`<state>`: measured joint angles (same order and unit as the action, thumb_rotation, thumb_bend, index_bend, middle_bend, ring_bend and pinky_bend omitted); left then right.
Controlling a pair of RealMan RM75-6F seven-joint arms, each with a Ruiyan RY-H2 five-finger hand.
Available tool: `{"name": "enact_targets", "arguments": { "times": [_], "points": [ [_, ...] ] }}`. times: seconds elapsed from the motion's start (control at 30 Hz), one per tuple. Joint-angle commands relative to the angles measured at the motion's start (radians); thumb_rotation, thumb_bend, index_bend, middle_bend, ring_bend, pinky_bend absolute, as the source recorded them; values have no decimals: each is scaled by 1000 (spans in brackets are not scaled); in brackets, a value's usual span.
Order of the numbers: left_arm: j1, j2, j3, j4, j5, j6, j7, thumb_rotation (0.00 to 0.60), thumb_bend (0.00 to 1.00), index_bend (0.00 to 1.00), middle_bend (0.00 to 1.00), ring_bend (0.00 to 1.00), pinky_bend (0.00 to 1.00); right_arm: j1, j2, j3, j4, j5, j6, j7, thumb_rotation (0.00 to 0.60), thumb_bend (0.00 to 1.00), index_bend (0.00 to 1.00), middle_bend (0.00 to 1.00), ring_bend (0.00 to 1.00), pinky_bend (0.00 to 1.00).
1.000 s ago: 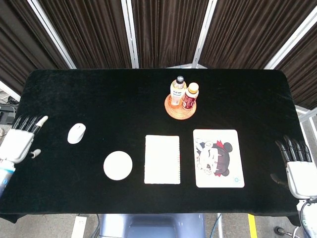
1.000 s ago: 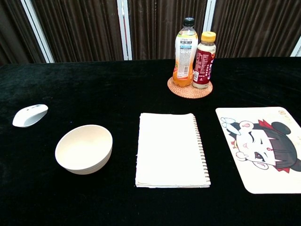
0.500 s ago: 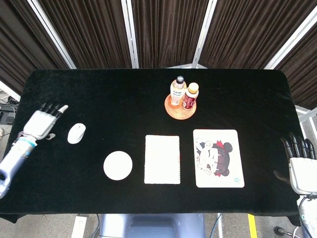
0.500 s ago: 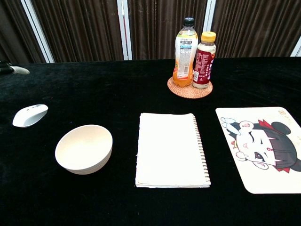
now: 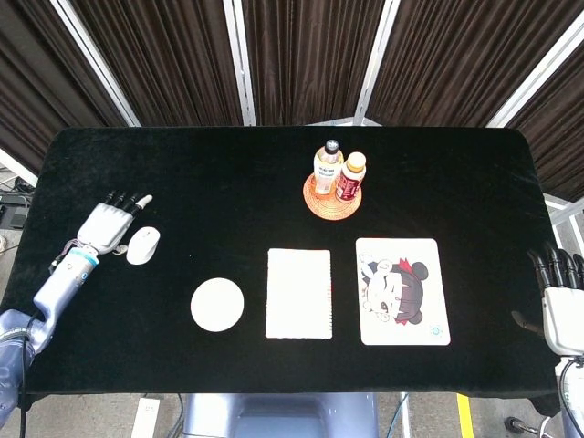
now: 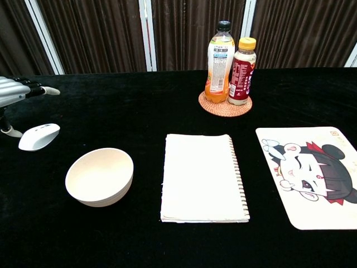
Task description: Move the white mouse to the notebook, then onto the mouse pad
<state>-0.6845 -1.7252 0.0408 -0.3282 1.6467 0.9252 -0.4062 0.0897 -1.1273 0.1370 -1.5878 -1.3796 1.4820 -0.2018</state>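
The white mouse (image 5: 143, 245) (image 6: 39, 137) lies on the black cloth at the left. My left hand (image 5: 109, 224) (image 6: 14, 92) is just left of it and above it, fingers spread, thumb beside the mouse's left edge; whether it touches is unclear. It holds nothing. The white spiral notebook (image 5: 298, 293) (image 6: 203, 177) lies in the middle near the front. The cartoon mouse pad (image 5: 401, 290) (image 6: 309, 176) lies right of the notebook. My right hand (image 5: 561, 301) is off the table's right edge with its fingers extended and empty; only the head view shows it.
A white bowl (image 5: 217, 304) (image 6: 99, 176) stands between the mouse and the notebook. An orange drink bottle (image 5: 328, 167) (image 6: 220, 61) and a red-labelled bottle (image 5: 351, 176) (image 6: 242, 71) stand on a woven coaster (image 6: 225, 107) behind the notebook.
My left hand has moved from the table's left edge in towards the mouse and now hovers beside it. The mouse has shifted slightly right. The right hand has moved a little to the right.
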Motion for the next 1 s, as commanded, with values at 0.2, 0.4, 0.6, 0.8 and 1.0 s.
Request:
{"name": "enact_targets", "arguments": {
  "times": [0.2, 0.4, 0.6, 0.8, 1.0],
  "points": [
    [-2, 16, 37, -72, 24, 28, 5, 600, 0, 0, 0, 0, 0, -1, 2, 0, 0, 3, 1, 4, 600, 0, 88, 0, 0, 0],
    [-10, 39, 57, -170, 36, 37, 29, 600, 0, 0, 0, 0, 0, 0, 3, 2, 3, 12, -3, 7, 600, 0, 88, 0, 0, 0],
    [-21, 74, 71, -225, 41, 25, 63, 600, 0, 0, 0, 0, 0, 3, 1, 2, 9, 16, -10, 7, 600, 0, 88, 0, 0, 0],
    [-26, 74, 75, -226, 31, 7, 51, 600, 0, 215, 117, 155, 120, 4, 1, 5, 12, 24, -13, 10, 600, 0, 88, 0, 0, 0],
    [-28, 58, 80, -183, 39, 36, 33, 600, 0, 595, 473, 465, 427, 4, -1, 6, 14, 28, -13, 7, 600, 0, 88, 0, 0, 0]
  ]
}}
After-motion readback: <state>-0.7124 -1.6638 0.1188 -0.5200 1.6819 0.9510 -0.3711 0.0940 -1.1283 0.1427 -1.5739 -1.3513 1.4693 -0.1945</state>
